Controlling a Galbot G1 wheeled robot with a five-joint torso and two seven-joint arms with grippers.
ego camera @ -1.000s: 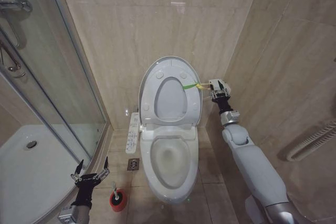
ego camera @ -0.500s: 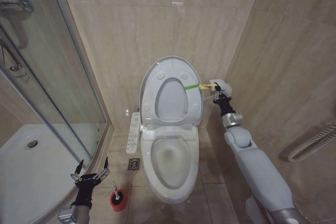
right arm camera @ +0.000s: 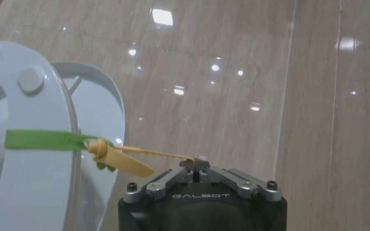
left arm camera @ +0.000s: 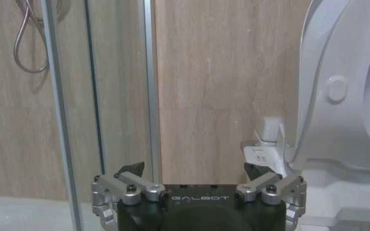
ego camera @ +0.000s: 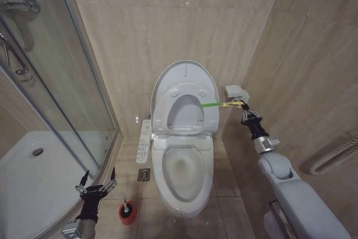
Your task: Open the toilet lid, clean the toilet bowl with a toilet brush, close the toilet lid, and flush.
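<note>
The toilet lid (ego camera: 184,74) stands upright against the wall, with the white seat ring (ego camera: 162,110) raised just in front of it. A green band (ego camera: 208,104) wraps the ring's right edge, and a yellow string (right arm camera: 152,153) with a tag runs from it. My right gripper (ego camera: 246,111) is shut on that string, to the right of the toilet; its closed fingertips (right arm camera: 198,162) pinch the string's end. The toilet bowl (ego camera: 182,172) lies open below. The toilet brush (ego camera: 126,211) stands in its red cup on the floor. My left gripper (ego camera: 96,182) hangs open just left of the brush.
A glass shower door (ego camera: 67,82) and a white shower tray (ego camera: 33,172) fill the left side. A narrow button panel (ego camera: 145,141) sits left of the bowl, with a floor drain (ego camera: 144,174) below it. A small white box (ego camera: 236,90) is on the right wall.
My right gripper has drawn back to the right and lower, away from the toilet, with the yellow string now stretched. The seat ring leans slightly forward off the lid. The left arm has not moved.
</note>
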